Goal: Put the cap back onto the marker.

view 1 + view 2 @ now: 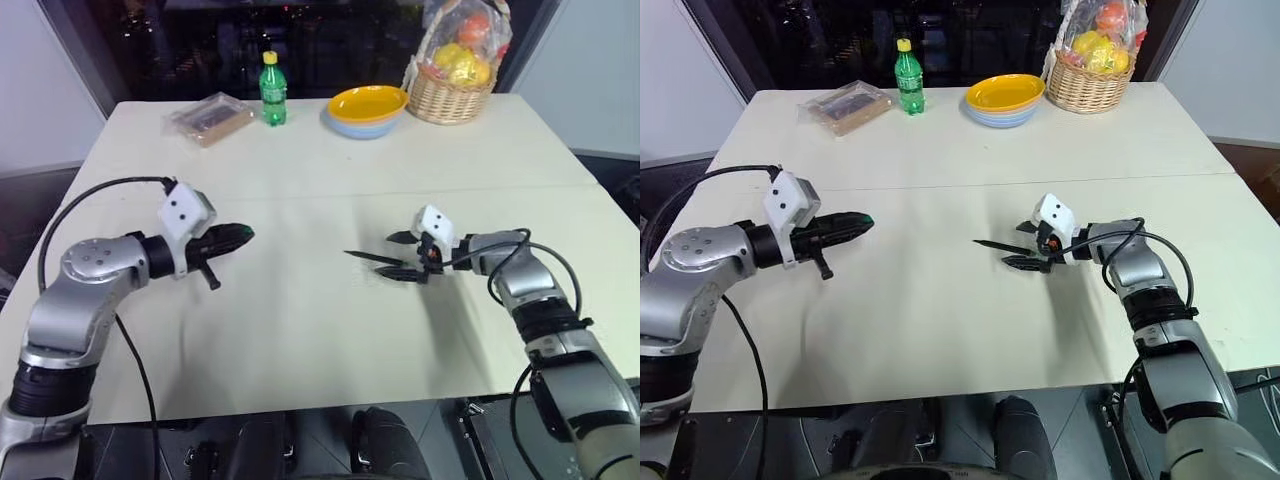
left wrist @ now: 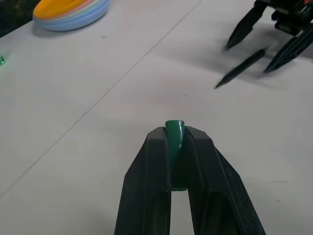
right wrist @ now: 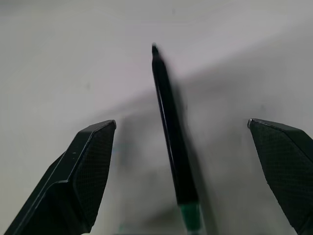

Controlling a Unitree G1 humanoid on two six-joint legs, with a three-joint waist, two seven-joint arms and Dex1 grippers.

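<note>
On the tabletop, right of centre: marker, lying flat between the spread fingers of your right pincer, wide open, holding nothing, placed to close on the barrel. Left side, raised off the tabletop: left pincer, clamped on the cap, its end poking out, ready to meet the marker's tip.

Green cap pinched in left hand; black marker flat on table.
</note>
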